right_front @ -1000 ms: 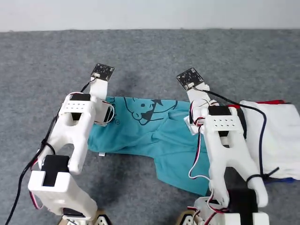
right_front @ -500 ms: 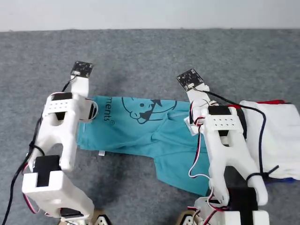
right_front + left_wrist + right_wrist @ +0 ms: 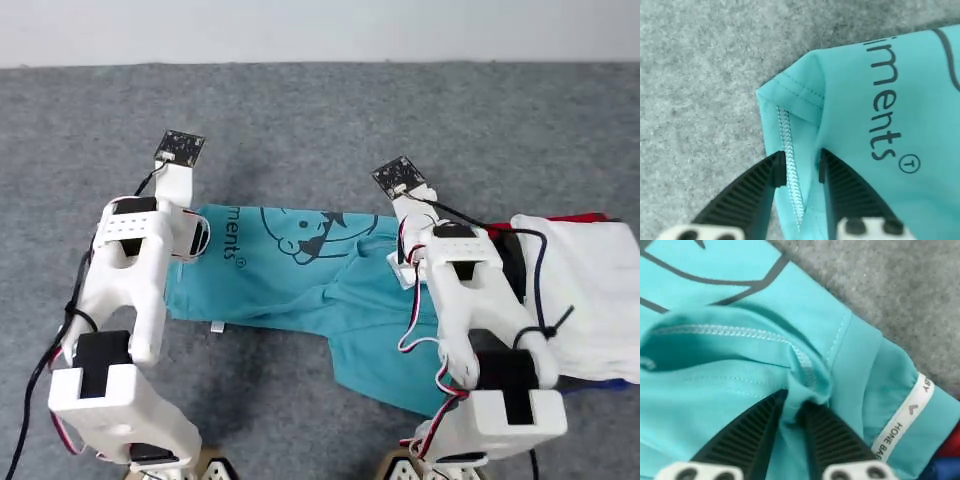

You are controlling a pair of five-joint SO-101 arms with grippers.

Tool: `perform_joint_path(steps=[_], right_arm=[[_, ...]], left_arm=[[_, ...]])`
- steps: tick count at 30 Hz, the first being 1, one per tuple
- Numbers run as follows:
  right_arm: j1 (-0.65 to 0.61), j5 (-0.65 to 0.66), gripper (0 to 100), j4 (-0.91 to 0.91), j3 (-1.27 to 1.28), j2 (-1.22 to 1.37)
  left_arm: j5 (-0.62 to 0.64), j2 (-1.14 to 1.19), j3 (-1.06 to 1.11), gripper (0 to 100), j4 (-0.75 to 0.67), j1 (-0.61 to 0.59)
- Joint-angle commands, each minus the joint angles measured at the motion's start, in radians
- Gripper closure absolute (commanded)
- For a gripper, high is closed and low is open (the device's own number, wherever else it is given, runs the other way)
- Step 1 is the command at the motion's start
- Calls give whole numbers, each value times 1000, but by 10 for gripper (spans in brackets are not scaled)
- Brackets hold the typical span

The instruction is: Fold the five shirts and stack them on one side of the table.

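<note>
A teal shirt (image 3: 300,280) with a dark printed figure lies crumpled across the middle of the grey table. My left gripper (image 3: 193,238) is at the shirt's left edge; in the left wrist view the gripper (image 3: 801,167) is part open over the stitched hem of the teal shirt (image 3: 880,100). My right gripper (image 3: 405,262) is at the shirt's right part, by the folded stack. In the right wrist view the gripper (image 3: 794,410) is shut on a raised fold of the teal shirt (image 3: 740,365), near its white label (image 3: 902,422).
A stack of folded shirts (image 3: 590,290) sits at the table's right side, white on top, with red (image 3: 575,217) and blue (image 3: 612,383) edges showing. Bare grey table (image 3: 320,130) stretches behind the shirt and to the far left.
My left arm has moved left, uncovering printed letters. The right arm's rear links have shifted, its gripper edging slightly left, coming down and closing on the fabric.
</note>
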Motion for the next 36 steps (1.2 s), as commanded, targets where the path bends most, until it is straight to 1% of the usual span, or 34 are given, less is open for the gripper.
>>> perform_joint_path(steps=[1, 3, 8, 10, 14, 18, 21, 24, 32, 36], right_arm=[[22, -8, 991, -5, -55, -16], [39, -8, 988, 30, -77, -53], [47, -8, 988, 220, -164, -191], [44, -8, 988, 268, -176, -252], [45, -8, 988, 309, -155, -320], [45, -6, 988, 305, -87, -315], [44, 29, 988, 280, -32, -323], [41, 40, 988, 298, -15, -326], [39, 49, 988, 489, -14, -335], [38, 86, 988, 564, -11, -430]], left_arm=[[-8, -8, -28, 881, -6, 9], [-8, -8, -28, 881, -6, 9], [-8, -6, -28, 881, -6, 9], [-8, -6, -28, 881, -6, 9], [-8, -6, -19, 881, -6, 9], [-8, -6, -18, 881, -6, 9], [-8, -6, -18, 881, -6, 9], [-8, -6, -18, 881, -6, 9], [-8, -6, -18, 881, -6, 8], [-8, -6, -18, 881, -6, 8]])
